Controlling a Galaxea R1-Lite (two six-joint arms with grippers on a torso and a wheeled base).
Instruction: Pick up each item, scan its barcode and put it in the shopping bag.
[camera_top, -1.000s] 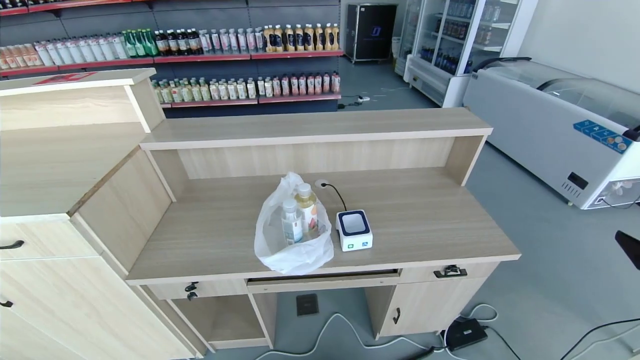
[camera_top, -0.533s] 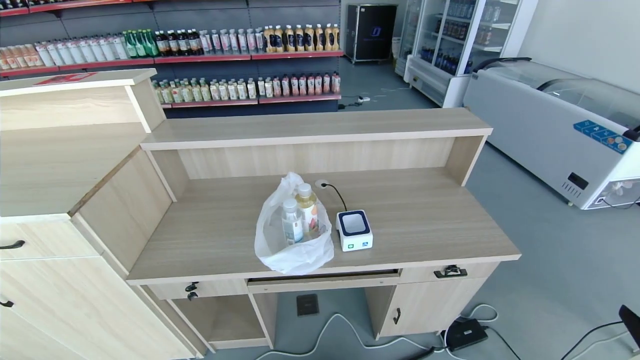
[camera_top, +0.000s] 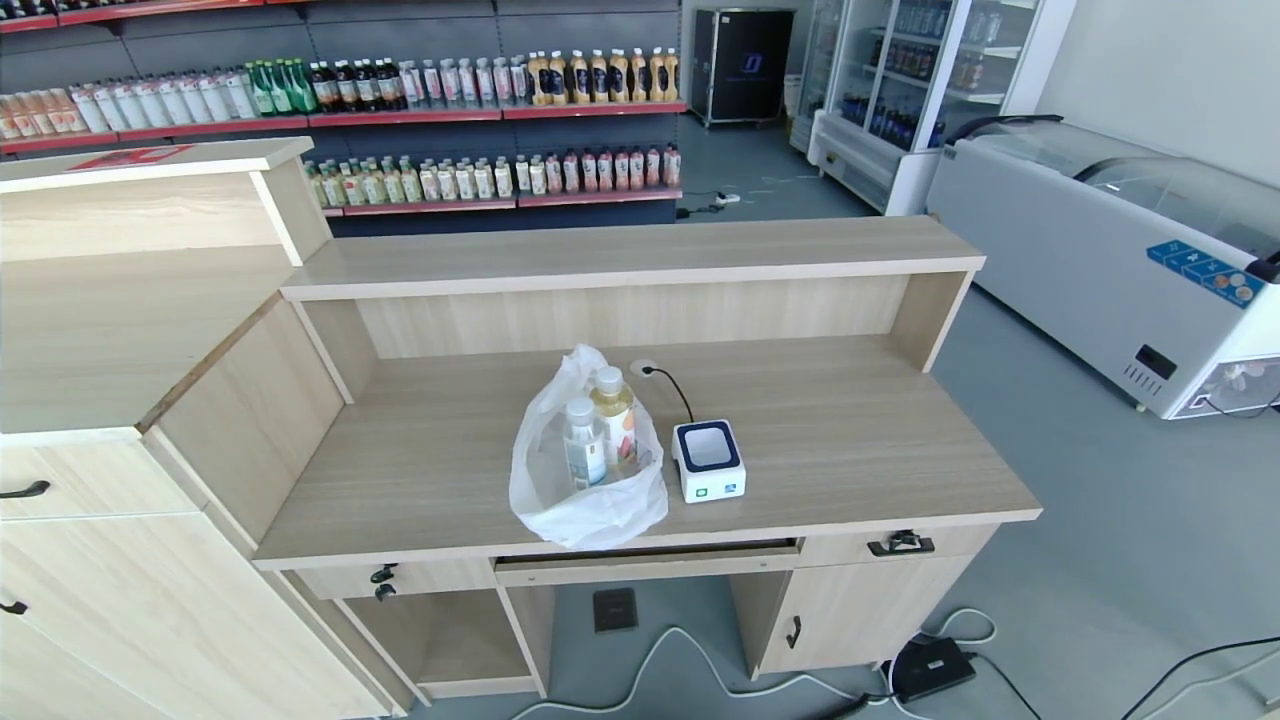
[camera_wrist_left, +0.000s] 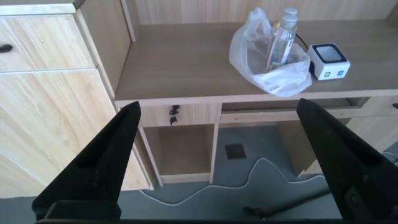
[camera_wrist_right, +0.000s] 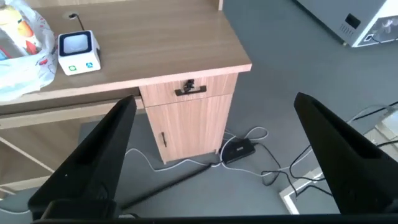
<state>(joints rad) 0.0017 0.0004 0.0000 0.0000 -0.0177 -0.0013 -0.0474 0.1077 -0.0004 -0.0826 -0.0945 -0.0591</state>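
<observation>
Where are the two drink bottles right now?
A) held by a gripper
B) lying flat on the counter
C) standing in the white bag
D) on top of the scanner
C: both bottles stand upright inside the bag, which sits on the counter beside the scanner.

Wooden counter (camera_top: 850, 440); drink shelves (camera_top: 450, 112) behind; chest freezer (camera_top: 1080, 250) at right

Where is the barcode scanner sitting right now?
In the head view, the barcode scanner sits on the wooden counter, close beside the white shopping bag and to its right, toward the front edge. Its black cable runs toward the back.
</observation>
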